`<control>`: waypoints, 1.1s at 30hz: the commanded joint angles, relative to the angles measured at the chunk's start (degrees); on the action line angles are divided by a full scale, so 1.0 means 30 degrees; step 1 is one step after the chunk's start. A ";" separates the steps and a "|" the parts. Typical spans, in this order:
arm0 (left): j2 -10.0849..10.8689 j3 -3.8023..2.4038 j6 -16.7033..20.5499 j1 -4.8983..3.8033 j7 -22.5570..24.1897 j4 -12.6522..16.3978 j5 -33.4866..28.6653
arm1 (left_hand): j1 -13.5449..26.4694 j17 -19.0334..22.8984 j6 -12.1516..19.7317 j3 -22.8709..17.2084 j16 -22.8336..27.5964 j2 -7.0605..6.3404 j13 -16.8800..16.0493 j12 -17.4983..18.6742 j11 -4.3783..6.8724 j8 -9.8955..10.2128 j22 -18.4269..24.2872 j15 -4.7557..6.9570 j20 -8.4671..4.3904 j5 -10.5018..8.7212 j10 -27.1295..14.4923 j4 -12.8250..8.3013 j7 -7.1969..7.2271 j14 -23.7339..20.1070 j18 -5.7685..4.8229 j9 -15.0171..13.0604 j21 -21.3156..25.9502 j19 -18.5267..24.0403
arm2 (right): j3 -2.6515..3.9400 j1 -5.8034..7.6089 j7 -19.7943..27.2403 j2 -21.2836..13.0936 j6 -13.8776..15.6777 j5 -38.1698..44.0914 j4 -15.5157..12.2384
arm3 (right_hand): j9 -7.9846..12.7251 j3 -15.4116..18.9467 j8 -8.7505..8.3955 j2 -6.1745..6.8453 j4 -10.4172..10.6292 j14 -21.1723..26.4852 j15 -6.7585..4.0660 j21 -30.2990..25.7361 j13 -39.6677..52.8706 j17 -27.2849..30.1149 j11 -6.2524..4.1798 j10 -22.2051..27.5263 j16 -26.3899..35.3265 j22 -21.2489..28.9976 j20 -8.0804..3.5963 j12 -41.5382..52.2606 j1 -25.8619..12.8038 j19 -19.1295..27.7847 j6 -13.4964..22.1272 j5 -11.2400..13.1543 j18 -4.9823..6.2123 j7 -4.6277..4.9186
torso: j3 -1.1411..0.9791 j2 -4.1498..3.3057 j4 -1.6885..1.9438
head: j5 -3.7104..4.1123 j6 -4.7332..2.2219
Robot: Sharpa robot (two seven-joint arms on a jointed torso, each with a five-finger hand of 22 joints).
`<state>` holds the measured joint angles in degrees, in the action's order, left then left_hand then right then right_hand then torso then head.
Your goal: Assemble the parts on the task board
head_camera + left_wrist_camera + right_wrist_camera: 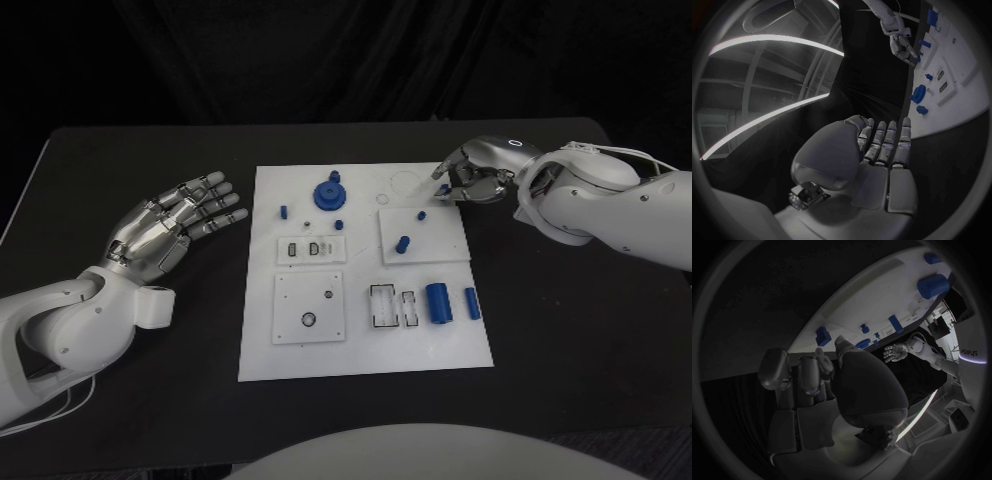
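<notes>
The white task board (303, 365) lies in the middle of the table. On it stand a blue gear-like piece with a knob (332, 193), small blue pegs (284, 211) (423, 214) (404, 242) and two blue cylinders (438, 300) side by side. My left hand (173, 225) hovers left of the board with its fingers spread and nothing in it. My right hand (469, 180) is over the board's far right corner, fingers curled in toward the thumb. A small blue piece shows between them. From the left wrist the gear (918, 94) and the right hand (901, 42) show beyond my left hand (879, 160).
The board carries raised white square plates (310, 307) (423, 235) with slots and holes, and a rectangular socket (384, 306). Black table (577, 330) surrounds the board on all sides. A dark curtain hangs behind the table.
</notes>
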<state>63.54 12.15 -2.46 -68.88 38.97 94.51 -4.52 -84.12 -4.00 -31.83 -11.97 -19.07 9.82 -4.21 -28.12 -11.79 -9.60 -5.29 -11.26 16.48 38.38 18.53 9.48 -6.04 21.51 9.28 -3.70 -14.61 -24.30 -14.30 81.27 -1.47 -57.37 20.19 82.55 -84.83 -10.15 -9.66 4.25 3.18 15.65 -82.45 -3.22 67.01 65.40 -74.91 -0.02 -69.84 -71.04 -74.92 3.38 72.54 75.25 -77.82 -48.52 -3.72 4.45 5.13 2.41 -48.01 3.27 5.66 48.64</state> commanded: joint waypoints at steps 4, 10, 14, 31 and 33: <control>-0.0072 -0.0013 -0.0329 0.0021 0.0654 -0.0048 -0.0054 | 0.0210 0.0005 -0.0003 -0.0141 -0.0066 0.0022 0.0026 -0.0080 -0.0133 -0.0036 0.0020 -0.0175 0.0042 -0.0095 0.0039 0.0027 -0.0193 0.0021 -0.0093 -0.0024 0.0089 0.0130 | 0.0001 -0.0152 -0.0407 -0.0187 0.0329 -0.0001 -0.0050 | 0.0048 0.0187 -0.0090 0.0189 0.0013 -0.0170 -0.0016 0.0188 0.0311 -0.0145 -0.0046 -0.0390 -0.0157 -0.1208 -0.0035 0.0276 0.0081 -0.0209 0.0109 0.0106 0.0214 -0.0159 | 0.0003 0.0020 -0.0022 | 0.0003 0.0023; -0.0116 -0.0013 -0.0412 0.0028 0.0596 -0.0136 -0.0054 | 0.0254 0.0008 0.0026 -0.0201 -0.0059 -0.0030 0.0028 -0.0076 -0.0166 -0.0027 0.0023 -0.0205 0.0048 -0.0121 0.0028 0.0017 -0.0224 0.0002 -0.0120 -0.0022 0.0091 0.0139 | -0.0002 -0.0243 -0.0570 -0.0304 0.0330 -0.0001 -0.0040 | 0.0072 0.0244 -0.0110 0.0240 -0.0030 -0.0195 -0.0042 0.0088 0.0349 -0.0108 -0.0073 -0.0484 -0.0110 -0.1174 -0.0061 0.0327 0.0215 -0.0198 0.0171 0.0113 0.0233 -0.0186 | 0.0009 0.0024 -0.0002 | 0.0013 0.0039; -0.0129 -0.0013 -0.0459 0.0036 0.0577 -0.0165 -0.0054 | 0.0279 0.0010 0.0029 -0.0231 -0.0059 -0.0068 0.0029 -0.0075 -0.0178 -0.0028 0.0025 -0.0219 0.0049 -0.0138 0.0021 0.0008 -0.0237 -0.0006 -0.0135 -0.0022 0.0091 0.0144 | -0.0003 -0.0283 -0.0663 -0.0325 0.0321 -0.0001 -0.0024 | 0.0092 0.0267 -0.0102 0.0283 -0.0154 -0.0186 -0.0065 0.0009 0.0296 -0.0023 -0.0099 -0.0481 0.0009 -0.1160 -0.0089 0.0291 0.0522 -0.0206 0.0201 0.0085 0.0240 -0.0203 | 0.0018 0.0028 -0.0018 | -0.0026 0.0049; -0.0200 -0.0013 -0.0581 0.0057 0.0521 -0.0291 -0.0054 | 0.0295 0.0010 0.0037 -0.0261 -0.0063 -0.0080 0.0029 -0.0075 -0.0186 -0.0027 0.0026 -0.0226 0.0048 -0.0141 0.0018 0.0003 -0.0241 -0.0007 -0.0144 -0.0022 0.0092 0.0147 | -0.0004 -0.0332 -0.0902 -0.0245 0.0454 -0.0001 0.0037 | -0.0381 -0.0021 0.0473 0.0195 -0.0815 -0.0156 -0.0103 -0.0393 0.0110 0.0188 -0.0130 -0.0391 0.0399 -0.1164 -0.0149 0.0051 0.2213 -0.0242 -0.0949 -0.2100 0.0267 -0.0205 | -0.0002 0.0013 -0.0003 | -0.0066 0.0121; -0.0211 -0.0013 -0.0594 0.0059 0.0515 -0.0299 -0.0054 | 0.0295 0.0010 0.0037 -0.0261 -0.0063 -0.0080 0.0029 -0.0075 -0.0186 -0.0027 0.0026 -0.0226 0.0048 -0.0141 0.0018 0.0003 -0.0241 -0.0007 -0.0144 -0.0022 0.0092 0.0147 | -0.0004 -0.0334 -0.0906 -0.0226 0.0511 -0.0001 0.0049 | -0.0500 -0.0068 0.0575 0.0186 -0.0868 -0.0162 -0.0112 -0.0432 0.0118 0.0185 -0.0139 -0.0401 0.0409 -0.1173 -0.0157 0.0047 0.2338 -0.0246 -0.1127 -0.2346 0.0270 -0.0213 | -0.0005 0.0008 -0.0001 | -0.0067 0.0116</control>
<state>63.01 12.15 -3.28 -68.80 38.97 93.55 -4.52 -83.90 -4.01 -31.83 -12.28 -19.06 9.59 -4.22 -28.12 -11.94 -9.60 -5.30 -11.68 16.48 38.17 18.68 9.49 -6.46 21.52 9.28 -3.70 -14.61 -24.30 -14.32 80.42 -2.89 -58.07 20.57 82.44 -84.72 -11.61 -9.90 5.83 3.68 13.34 -82.66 -3.43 65.89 65.78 -74.38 -0.42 -71.05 -70.15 -74.90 2.97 72.83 81.82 -78.23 -51.67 -10.62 4.46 4.47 2.41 -47.96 3.27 5.45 48.99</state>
